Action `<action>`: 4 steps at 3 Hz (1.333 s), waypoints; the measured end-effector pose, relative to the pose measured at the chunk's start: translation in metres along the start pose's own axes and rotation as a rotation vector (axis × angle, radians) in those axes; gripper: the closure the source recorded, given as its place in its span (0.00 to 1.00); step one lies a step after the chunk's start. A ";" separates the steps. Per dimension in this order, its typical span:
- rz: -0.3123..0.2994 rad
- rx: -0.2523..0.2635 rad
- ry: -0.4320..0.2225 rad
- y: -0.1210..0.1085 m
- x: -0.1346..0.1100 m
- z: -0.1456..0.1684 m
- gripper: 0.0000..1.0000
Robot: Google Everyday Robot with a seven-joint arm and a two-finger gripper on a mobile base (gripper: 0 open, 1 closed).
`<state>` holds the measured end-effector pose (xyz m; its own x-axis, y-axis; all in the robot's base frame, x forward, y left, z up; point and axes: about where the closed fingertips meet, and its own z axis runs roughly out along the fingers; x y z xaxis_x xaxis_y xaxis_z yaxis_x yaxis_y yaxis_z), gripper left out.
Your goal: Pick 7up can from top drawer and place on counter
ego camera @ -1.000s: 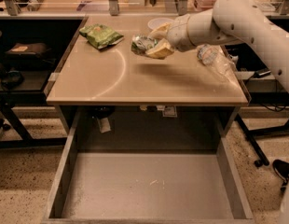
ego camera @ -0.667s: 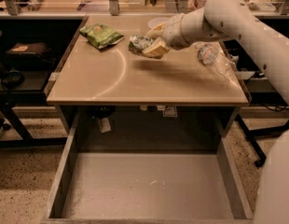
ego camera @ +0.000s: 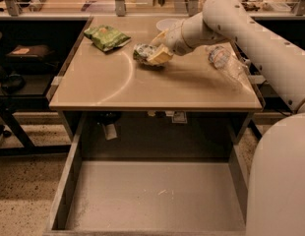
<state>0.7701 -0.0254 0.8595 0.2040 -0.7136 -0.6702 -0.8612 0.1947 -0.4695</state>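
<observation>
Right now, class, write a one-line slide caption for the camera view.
The gripper holds the 7up can over the counter; the top drawer below stands open.

A single camera looks steeply down from above the open drawer [ego camera: 142,200], past the table's [ego camera: 118,85] near edge toward its far edge, with the gripper [ego camera: 153,56] clasping the can [ego camera: 142,52] near the middle of the table.

One can [ego camera: 141,52], bag [ego camera: 106,36], bottle [ego camera: 225,63]; claw [ego camera: 155,57] over counter [ego camera: 142,88]
</observation>
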 end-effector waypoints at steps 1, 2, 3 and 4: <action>0.004 -0.004 0.004 0.000 0.001 0.002 0.87; 0.004 -0.004 0.004 0.001 0.001 0.002 0.62; 0.004 -0.004 0.004 0.001 0.001 0.002 0.39; 0.004 -0.004 0.004 0.001 0.001 0.002 0.17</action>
<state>0.7710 -0.0244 0.8571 0.1982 -0.7156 -0.6698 -0.8640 0.1952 -0.4642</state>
